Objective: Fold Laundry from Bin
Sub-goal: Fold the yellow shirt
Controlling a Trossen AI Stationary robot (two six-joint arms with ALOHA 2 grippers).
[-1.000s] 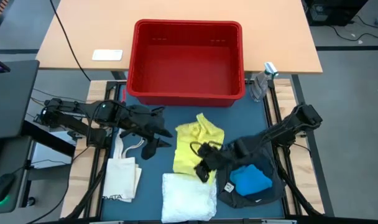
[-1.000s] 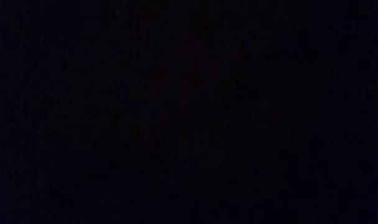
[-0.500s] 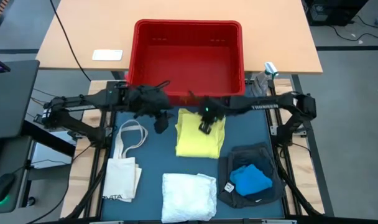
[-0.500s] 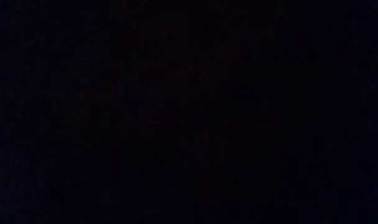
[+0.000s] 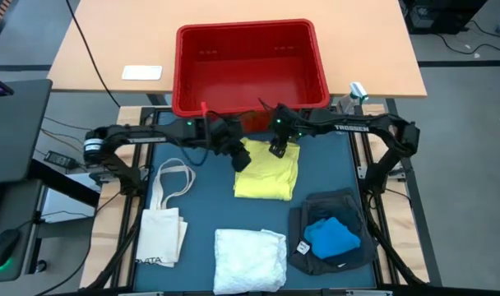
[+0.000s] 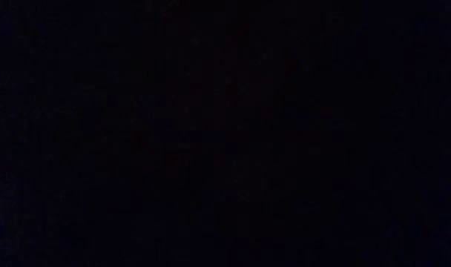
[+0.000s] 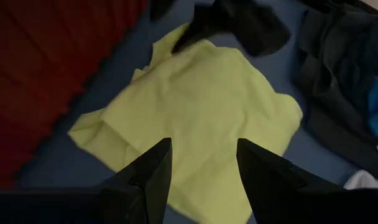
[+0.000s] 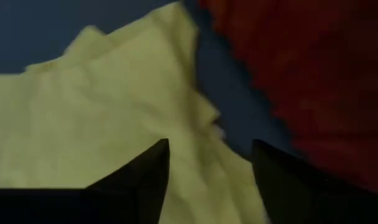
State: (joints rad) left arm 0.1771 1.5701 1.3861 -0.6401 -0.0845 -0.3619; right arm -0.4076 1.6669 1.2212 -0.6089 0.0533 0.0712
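The yellow cloth (image 5: pixel 266 170) lies folded flat on the blue mat, just in front of the red bin (image 5: pixel 248 67). My left gripper (image 5: pixel 239 157) hovers open over the cloth's far left corner; the left wrist view shows the cloth (image 7: pixel 201 106) below its spread fingers (image 7: pixel 204 155). My right gripper (image 5: pixel 278 148) stands open at the cloth's far edge (image 8: pixel 195 106), close to the bin wall (image 8: pixel 313 74). Near the front edge lie a white textured cloth (image 5: pixel 250 259) and a dark cloth with a blue piece on top (image 5: pixel 332 238). The low view is black. My right gripper stands open, pointing down, right over the yellow cloth's far edge (image 8: pixel 201 134). Whether its fingertips touch the cloth I cannot tell.
A cream tote bag (image 5: pixel 164 218) lies at the mat's left. The bin's near wall (image 5: pixel 250 115) stands right behind both grippers. A grey bottle-like object (image 5: pixel 346 107) sits at the bin's right. Bare mat shows between the yellow and the white cloth.
My right gripper has gone from the table's near middle toward the bin, taking the yellow cloth's near part with it; the crumpled cloth now lies folded over as a flat rectangle farther back. My left gripper has moved right and toward the far edge, up to the cloth's far left corner.
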